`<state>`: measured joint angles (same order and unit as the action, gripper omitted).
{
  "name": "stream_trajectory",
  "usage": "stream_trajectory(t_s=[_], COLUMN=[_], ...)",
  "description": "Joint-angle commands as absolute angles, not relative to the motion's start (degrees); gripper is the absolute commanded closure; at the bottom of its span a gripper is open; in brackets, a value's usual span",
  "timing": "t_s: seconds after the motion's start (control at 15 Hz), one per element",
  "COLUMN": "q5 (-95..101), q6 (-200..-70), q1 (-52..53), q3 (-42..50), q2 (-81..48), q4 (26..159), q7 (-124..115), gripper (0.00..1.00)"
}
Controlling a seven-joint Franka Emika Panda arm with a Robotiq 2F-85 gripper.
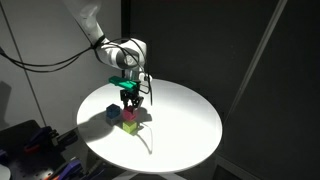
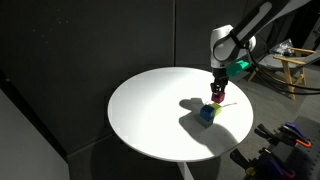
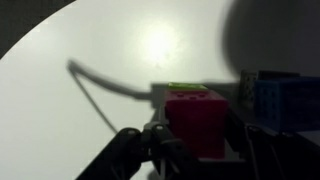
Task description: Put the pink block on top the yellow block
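Observation:
My gripper (image 1: 129,97) is shut on the pink block (image 3: 195,122), a magenta cube held between the two dark fingers (image 3: 190,140). The pink block also shows in both exterior views (image 1: 129,104) (image 2: 218,98). The yellow block (image 3: 190,88) lies right below and behind it, with only its top edge showing in the wrist view; it stands on the table in an exterior view (image 1: 130,126). I cannot tell whether the pink block touches the yellow one.
A blue cube (image 1: 112,116) (image 2: 206,114) (image 3: 285,100) stands on a grey block right beside the yellow block on the round white table (image 1: 180,125) (image 2: 150,110). The shadow of a thin cable (image 3: 100,95) lies across the tabletop. Dark curtains surround the table.

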<state>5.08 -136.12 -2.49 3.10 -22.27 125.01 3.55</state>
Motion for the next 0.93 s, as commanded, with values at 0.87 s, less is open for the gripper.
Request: stream_trajectory(t_s=[0.87], q5=[5.18], q6=[-134.8], q1=[-2.2], q3=[3.2], q2=[-25.2], q4=[122.61], q7=[2.14], gripper=[0.7])
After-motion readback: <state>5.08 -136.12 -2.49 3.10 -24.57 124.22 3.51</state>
